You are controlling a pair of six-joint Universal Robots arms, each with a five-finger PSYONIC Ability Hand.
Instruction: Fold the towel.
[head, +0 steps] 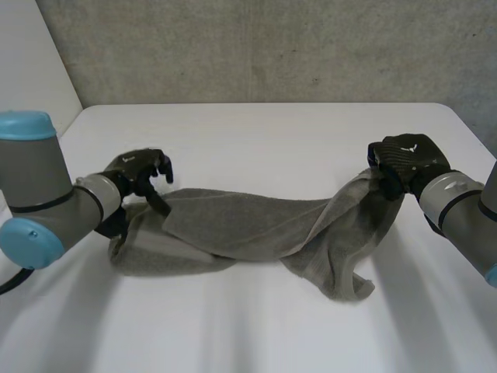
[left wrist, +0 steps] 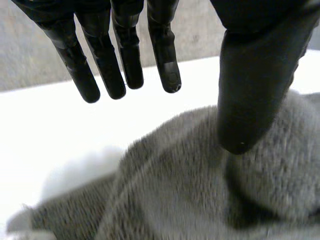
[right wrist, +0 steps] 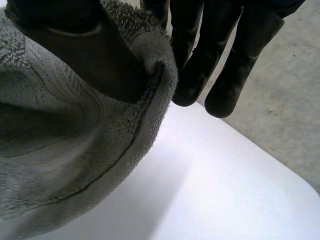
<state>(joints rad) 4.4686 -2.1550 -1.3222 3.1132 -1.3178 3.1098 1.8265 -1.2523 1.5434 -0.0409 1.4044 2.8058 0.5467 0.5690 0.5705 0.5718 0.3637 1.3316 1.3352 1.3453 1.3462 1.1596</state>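
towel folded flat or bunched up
Bunched, not neatly folded: the towel lies rumpled on the table, one end pinched up by the right hand.

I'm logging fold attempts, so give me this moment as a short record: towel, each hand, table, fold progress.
towel: grey, bunched in a band stretched between the two hands
left hand: fingers straight and clear of the cloth, thumb resting on the towel's left end
right hand: pinches the towel's edge between thumb and fingers, that end lifted
table: white, towel's middle lying on it
fold: not yet made
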